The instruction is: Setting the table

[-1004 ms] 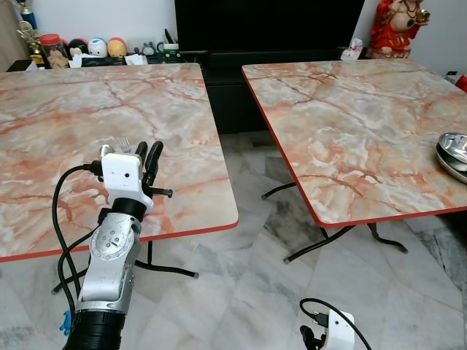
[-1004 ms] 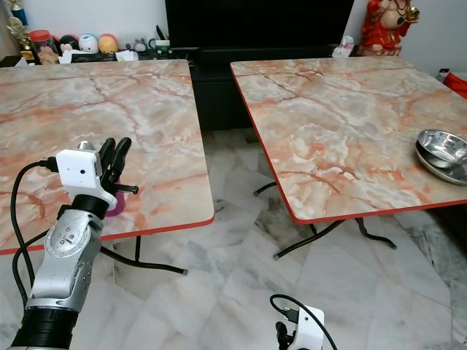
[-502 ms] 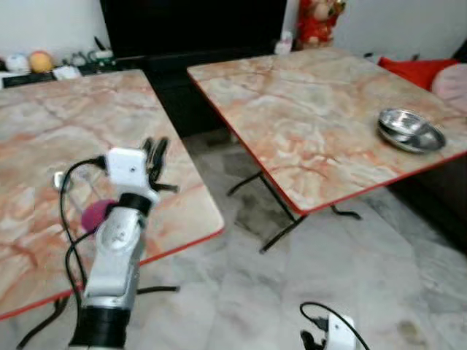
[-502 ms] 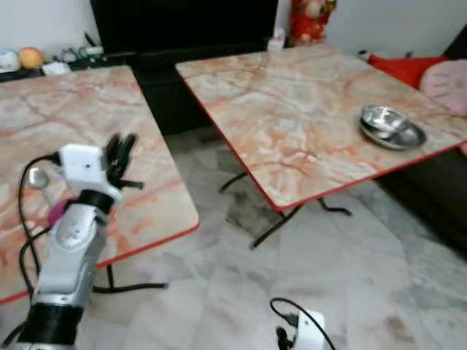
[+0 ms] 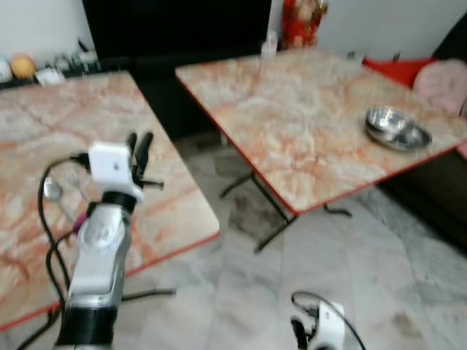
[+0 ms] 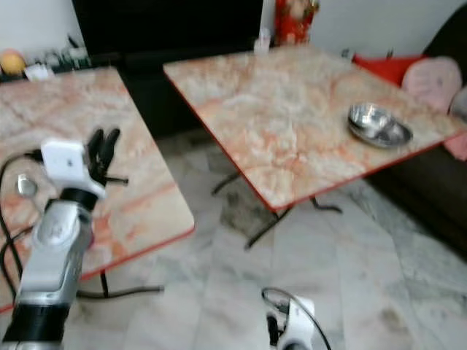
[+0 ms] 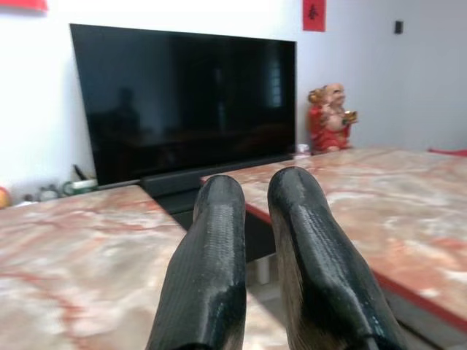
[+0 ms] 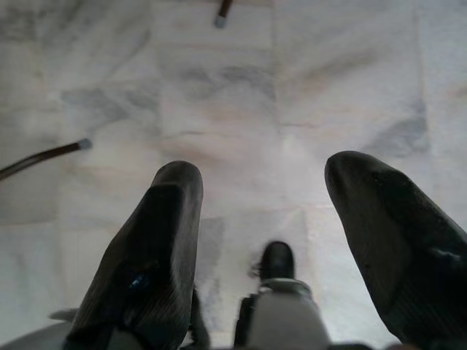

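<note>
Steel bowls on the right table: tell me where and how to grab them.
Pinch the bowls at the rim nearest the table edge, coming from above. They sit nested, mouths up, so the thin rim is probably the only graspable part.

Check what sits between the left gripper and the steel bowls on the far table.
Head views: between the left gripper and stacked steel bowls lie a floor gap and bare marble tabletop.

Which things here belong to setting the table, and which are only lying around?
For the job: steel bowls, spoon, fork, both marble tables.
Lying around: red figurine, television, pink cushion.
</note>
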You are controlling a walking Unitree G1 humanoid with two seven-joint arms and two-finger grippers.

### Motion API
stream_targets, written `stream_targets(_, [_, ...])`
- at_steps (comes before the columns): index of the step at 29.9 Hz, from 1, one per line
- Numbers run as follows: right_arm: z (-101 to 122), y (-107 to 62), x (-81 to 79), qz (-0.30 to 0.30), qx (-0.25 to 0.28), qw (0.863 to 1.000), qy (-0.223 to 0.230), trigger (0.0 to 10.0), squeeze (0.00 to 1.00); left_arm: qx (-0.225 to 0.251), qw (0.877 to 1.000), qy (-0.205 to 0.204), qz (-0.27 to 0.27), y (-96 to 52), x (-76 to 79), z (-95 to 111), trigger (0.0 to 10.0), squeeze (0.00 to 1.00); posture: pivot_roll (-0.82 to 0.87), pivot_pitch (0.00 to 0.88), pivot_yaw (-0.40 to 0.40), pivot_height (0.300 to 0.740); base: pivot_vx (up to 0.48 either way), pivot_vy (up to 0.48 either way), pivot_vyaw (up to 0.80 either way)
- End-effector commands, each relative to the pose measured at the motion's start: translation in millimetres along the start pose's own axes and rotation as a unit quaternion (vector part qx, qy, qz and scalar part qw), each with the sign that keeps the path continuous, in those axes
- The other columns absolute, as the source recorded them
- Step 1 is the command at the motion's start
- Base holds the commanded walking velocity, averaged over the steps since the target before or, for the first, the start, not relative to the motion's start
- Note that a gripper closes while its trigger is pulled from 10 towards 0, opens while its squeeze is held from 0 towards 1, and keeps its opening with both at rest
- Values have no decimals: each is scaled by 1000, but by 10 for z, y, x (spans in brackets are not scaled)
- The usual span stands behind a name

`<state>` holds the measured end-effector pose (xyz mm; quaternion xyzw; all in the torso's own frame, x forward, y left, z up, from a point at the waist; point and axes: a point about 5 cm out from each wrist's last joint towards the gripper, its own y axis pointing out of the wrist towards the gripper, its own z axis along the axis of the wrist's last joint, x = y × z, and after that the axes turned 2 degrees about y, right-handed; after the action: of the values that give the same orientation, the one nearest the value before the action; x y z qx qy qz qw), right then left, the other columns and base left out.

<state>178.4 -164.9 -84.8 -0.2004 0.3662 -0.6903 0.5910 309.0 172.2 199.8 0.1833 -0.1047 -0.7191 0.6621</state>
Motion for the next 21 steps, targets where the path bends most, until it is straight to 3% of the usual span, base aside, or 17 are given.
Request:
stream_targets(1, [-11, -8, 47, -8, -2, 1000, 2, 10000, 0, 2, 1000, 0, -8, 6, 22, 21, 10000, 0, 156, 0, -43, 740, 0, 0, 0])
stream_targets(21, [-13, -8, 38, -7, -2, 1000, 3, 10000, 0, -3, 1000, -7, -18, -9, 64, 4, 10000, 0, 158, 0, -40, 740, 0, 0, 0])
